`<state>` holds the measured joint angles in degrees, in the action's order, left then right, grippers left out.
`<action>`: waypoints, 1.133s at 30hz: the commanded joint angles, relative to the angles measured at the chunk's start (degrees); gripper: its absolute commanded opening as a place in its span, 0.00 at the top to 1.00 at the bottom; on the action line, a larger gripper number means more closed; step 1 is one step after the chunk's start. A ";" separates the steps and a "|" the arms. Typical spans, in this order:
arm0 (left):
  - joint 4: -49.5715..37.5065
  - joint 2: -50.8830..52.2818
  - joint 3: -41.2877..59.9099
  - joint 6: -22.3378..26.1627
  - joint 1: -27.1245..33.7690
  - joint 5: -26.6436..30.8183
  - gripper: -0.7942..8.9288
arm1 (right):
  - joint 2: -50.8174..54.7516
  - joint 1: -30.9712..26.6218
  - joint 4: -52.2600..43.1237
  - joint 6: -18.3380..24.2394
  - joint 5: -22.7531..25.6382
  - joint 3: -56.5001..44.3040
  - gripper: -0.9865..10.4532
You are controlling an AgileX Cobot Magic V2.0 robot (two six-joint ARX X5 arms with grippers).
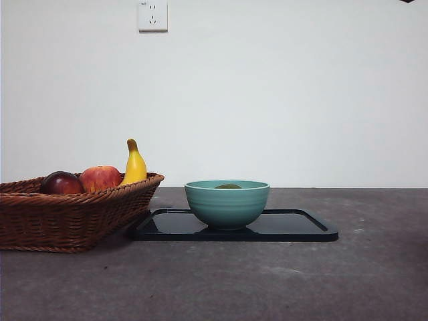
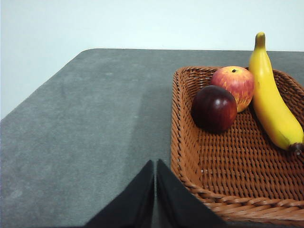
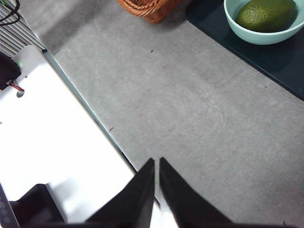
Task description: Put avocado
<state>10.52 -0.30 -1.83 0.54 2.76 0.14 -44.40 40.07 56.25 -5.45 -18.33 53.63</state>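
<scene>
Jaws, left gripper [image 2: 155,190]: pressing together, holding nothing, hanging over the grey table [image 2: 85,137] just beside the near corner of the wicker basket [image 2: 190,175].
Jaws, right gripper [image 3: 156,187]: lying closed tip to tip, gripping nothing, hovering over the table's edge, well apart from the bowl [image 3: 259,37].
Avocado [image 3: 267,14]: sitting inside the teal bowl; in the front view only its top is peeking above the bowl's rim.
Bowl: resting on the black tray [image 1: 301,231], which is lying flat on the table, just beside the basket.
Basket contents: a dark red-purple fruit [image 2: 214,108] is touching a red apple [image 2: 233,84], and a banana [image 2: 271,102] is leaning along the basket's side beside them.
Wall: a white socket [image 1: 152,15] is showing high up behind the table.
Top corner of the front view: a black arm tip [image 1: 406,1] is just poking in.
</scene>
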 commanded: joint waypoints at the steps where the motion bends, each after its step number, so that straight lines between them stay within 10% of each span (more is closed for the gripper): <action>1: 0.28 0.11 1.16 -0.13 0.11 0.07 0.91 | -0.42 0.50 -0.77 -0.35 0.37 0.50 0.91; 20: 0.28 0.11 1.16 -0.13 0.11 0.07 0.91 | 25.94 -36.48 -40.74 4.39 5.38 -26.16 0.91; 34: 0.28 0.11 1.16 -0.13 0.11 0.07 0.91 | 40.26 -42.23 -54.07 4.35 15.82 -46.49 0.91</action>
<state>10.52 -0.30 -1.83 0.54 2.76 0.14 -4.38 -2.00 3.05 -1.45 -2.90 7.33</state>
